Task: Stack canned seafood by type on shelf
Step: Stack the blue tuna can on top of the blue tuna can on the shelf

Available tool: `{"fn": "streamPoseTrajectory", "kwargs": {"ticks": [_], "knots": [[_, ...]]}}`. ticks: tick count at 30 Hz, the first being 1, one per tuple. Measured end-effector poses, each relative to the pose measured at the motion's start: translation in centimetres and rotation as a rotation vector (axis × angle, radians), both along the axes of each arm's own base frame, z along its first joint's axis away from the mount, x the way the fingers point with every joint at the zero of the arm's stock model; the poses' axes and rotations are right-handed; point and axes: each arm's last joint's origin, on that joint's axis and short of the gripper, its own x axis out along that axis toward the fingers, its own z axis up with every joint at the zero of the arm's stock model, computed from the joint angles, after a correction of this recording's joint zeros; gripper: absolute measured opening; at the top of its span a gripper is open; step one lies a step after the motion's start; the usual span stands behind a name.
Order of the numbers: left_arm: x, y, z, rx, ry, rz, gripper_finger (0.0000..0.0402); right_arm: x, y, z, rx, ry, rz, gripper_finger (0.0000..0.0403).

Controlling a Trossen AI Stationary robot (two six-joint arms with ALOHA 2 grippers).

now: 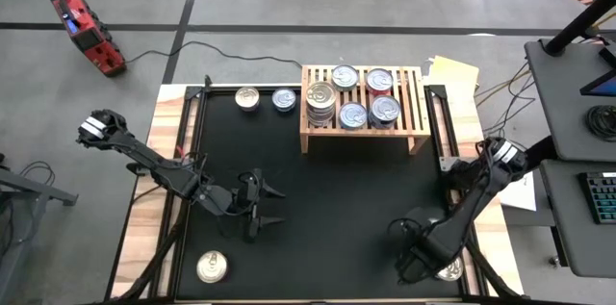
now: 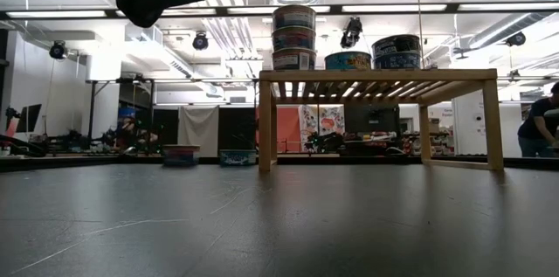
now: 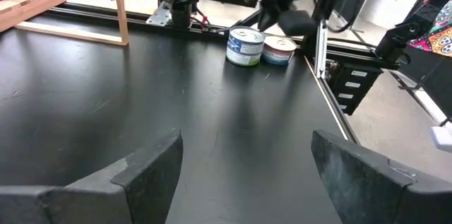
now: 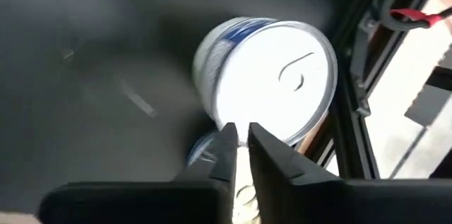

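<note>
Jaws of the left gripper (image 1: pixel 272 207) stand wide apart with nothing between them, hanging above the black mat (image 1: pixel 327 209) on the near left part of the desk (image 1: pixel 144 228). Jaws of the right gripper (image 4: pixel 240 143) are drawn nearly together, a thin gap left; they grip nothing and sit just above the near rim of a blue-labelled can (image 4: pixel 272 75) at the near right corner of the mat. A second can (image 3: pixel 280 49) stands touching that one, hard by the desk's right rail. One more tin (image 1: pixel 212 267) lies alone at the near left corner of the mat, closer than the left gripper.

Farther back, the shelf (image 1: pixel 414 113) stands on the mat against its far edge, right of centre. On its slatted top a stack of cans (image 2: pixel 294 38) rises three high at the left end, and three single cans and a stack of two lie beside it in two rows. Left of the shelf, two loose tins (image 1: pixel 266 99) sit side by side on the mat near the far edge. Beyond the desk a red device (image 1: pixel 85 33) rests on the floor.
</note>
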Motion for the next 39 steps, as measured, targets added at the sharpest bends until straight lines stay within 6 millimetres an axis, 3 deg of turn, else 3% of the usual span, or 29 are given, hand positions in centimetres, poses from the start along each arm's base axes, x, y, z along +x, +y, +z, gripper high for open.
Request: {"fn": "streamPoseTrajectory", "kwargs": {"ticks": [13,20,23,39], "knots": [[0.0,0.0,0.0,0.005,0.001,-0.002,0.0294,-0.2,-0.3,-3.2,0.000,-0.062,-0.038,0.0012],[0.0,0.0,0.1,0.040,-0.011,-0.001,0.0294,2.1,0.5,-3.9,-0.065,-0.462,0.075,0.0012],[0.0,0.0,0.2,0.051,-0.023,-0.001,0.0294,2.7,0.6,-3.3,-0.091,-0.553,0.105,0.0012],[0.1,0.0,0.2,0.063,-0.029,-0.005,0.0294,2.7,0.5,-3.5,-0.104,-0.529,0.131,0.0012]]}}
